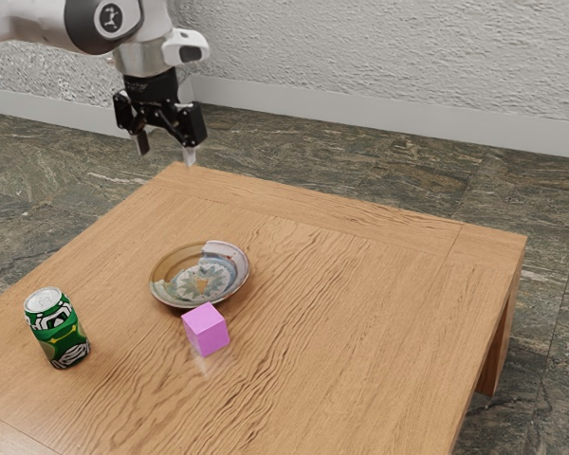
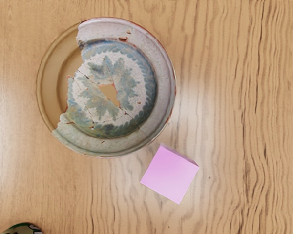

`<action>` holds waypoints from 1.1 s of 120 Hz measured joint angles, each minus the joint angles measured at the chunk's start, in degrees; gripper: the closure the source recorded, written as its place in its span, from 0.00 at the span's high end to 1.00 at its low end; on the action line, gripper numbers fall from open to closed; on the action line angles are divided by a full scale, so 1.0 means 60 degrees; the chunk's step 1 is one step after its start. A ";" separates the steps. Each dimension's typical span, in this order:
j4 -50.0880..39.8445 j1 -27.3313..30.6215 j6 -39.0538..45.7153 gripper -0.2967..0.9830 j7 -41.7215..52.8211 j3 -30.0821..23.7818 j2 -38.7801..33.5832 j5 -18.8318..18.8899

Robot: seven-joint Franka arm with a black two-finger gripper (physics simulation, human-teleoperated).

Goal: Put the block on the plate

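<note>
My gripper (image 1: pixel 166 157) is high above the table's far corner in the exterior view, its two fingers standing apart with nothing between them. The pink block (image 1: pixel 206 330) rests on the wood just beside the plate (image 1: pixel 198 275), on the side nearer the exterior camera. From above, in the wrist view, the block (image 2: pixel 170 174) lies a short way off the rim of the round, patterned plate (image 2: pixel 112 87); a narrow strip of table shows between them.
A green can (image 1: pixel 57 328) stands upright on the wooden table (image 1: pixel 360 313), toward the exterior view's left; the can's edge (image 2: pixel 23 228) also appears in the wrist view. The table's far edge borders a dark stone floor (image 1: pixel 379 171).
</note>
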 joint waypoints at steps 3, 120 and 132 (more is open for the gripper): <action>0.0003 0.0003 0.0016 0.77 -0.0019 0.0000 0.0006 -0.0002; -0.0312 -0.0144 0.0320 0.77 -0.7097 0.0819 0.0693 -0.0882; -0.0850 -0.0164 0.0708 0.77 -0.7628 0.0826 0.0700 -0.0954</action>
